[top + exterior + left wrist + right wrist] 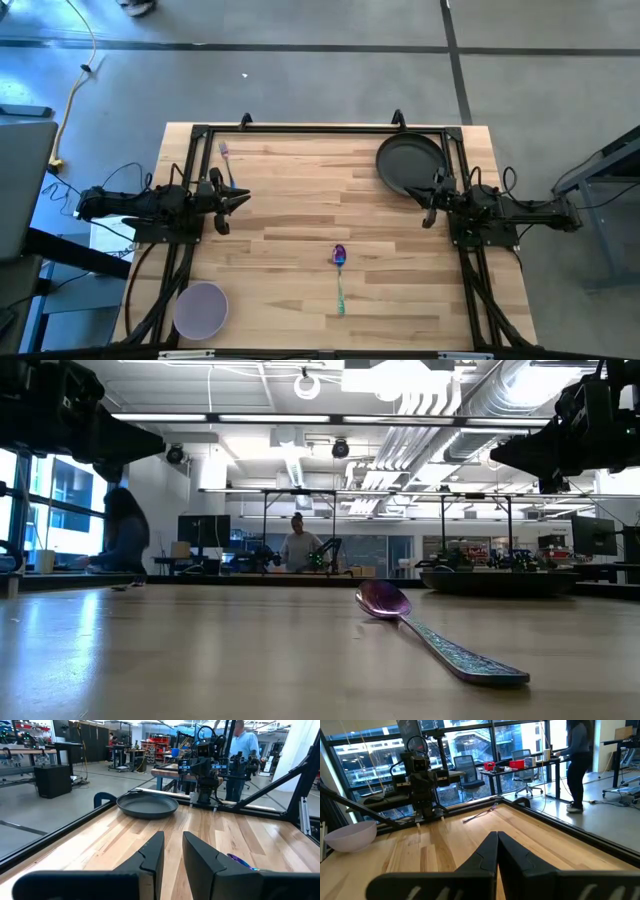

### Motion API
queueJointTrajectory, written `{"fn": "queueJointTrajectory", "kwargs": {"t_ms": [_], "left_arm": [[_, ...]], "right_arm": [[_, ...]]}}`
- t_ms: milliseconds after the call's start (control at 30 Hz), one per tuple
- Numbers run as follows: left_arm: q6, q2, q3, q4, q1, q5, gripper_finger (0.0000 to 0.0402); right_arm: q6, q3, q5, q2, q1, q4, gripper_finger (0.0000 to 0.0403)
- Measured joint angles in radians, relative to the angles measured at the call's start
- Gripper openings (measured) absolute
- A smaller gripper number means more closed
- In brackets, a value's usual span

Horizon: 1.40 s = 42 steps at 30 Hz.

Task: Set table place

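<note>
The dark grey plate [410,163] lies flat at the table's far right; it also shows in the left wrist view [147,805]. The lavender bowl [201,308] stands at the near left corner, also in the right wrist view [349,836]. The spoon [340,277] lies flat near the table's middle, purple head toward the far edge. The small fork [227,156] lies at the far left. My left gripper [240,200] hovers at the left side, fingers [172,851] slightly apart, empty. My right gripper [425,207] hovers at the right side by the plate, fingers [496,851] together, empty.
A black rail frame [320,131] edges the light wood table [300,220]. Between the arms lies bare wood around the spoon. People stand in the room beyond the table.
</note>
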Motion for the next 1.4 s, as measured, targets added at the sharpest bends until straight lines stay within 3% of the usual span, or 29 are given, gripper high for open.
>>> {"fn": "queueJointTrajectory", "kwargs": {"t_ms": [667, 1400], "left_arm": [[-0.003, 0.000, 0.000, 0.001, 0.000, 0.000, 0.0060], [-0.215, 0.000, 0.000, 0.002, 0.000, 0.008, 0.0060]], "right_arm": [[0.000, 0.000, 0.000, 0.000, 0.000, 0.000, 0.0002], [0.034, 0.000, 0.000, 0.000, 0.000, 0.005, 0.0002]]}}
